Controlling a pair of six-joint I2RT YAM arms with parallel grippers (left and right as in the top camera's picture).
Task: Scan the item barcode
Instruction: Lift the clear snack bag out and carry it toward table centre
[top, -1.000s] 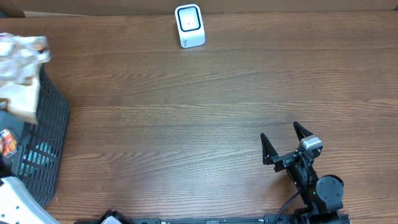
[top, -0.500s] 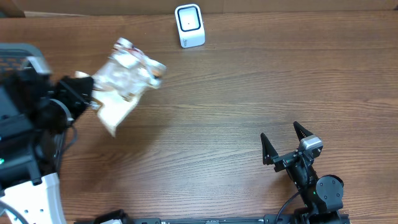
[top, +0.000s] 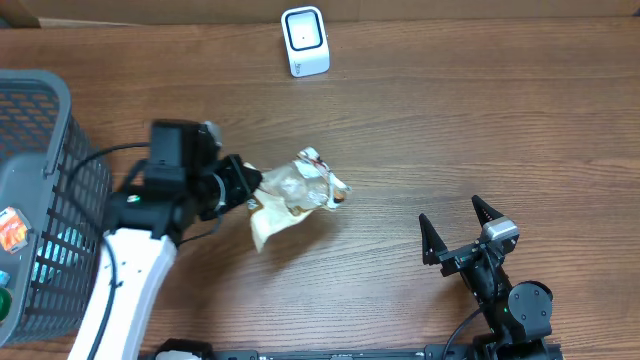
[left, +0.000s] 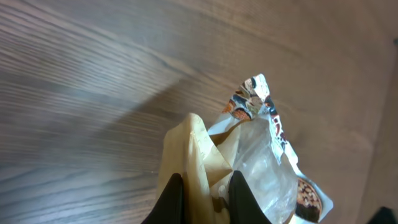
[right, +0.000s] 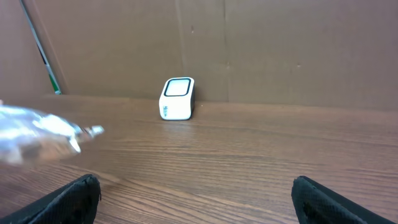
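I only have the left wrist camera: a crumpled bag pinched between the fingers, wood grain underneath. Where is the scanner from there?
Observer: The white scanner stands at the table's far edge, almost straight beyond the bag as seen from overhead.
Operator: Is the right arm in the way?
Observer: No. The right gripper sits at the near right of the table, jaws wide open and empty, well clear of that line.
Operator: Anything on the left side?
Observer: A dark mesh basket at the table's left edge, with a few items inside.
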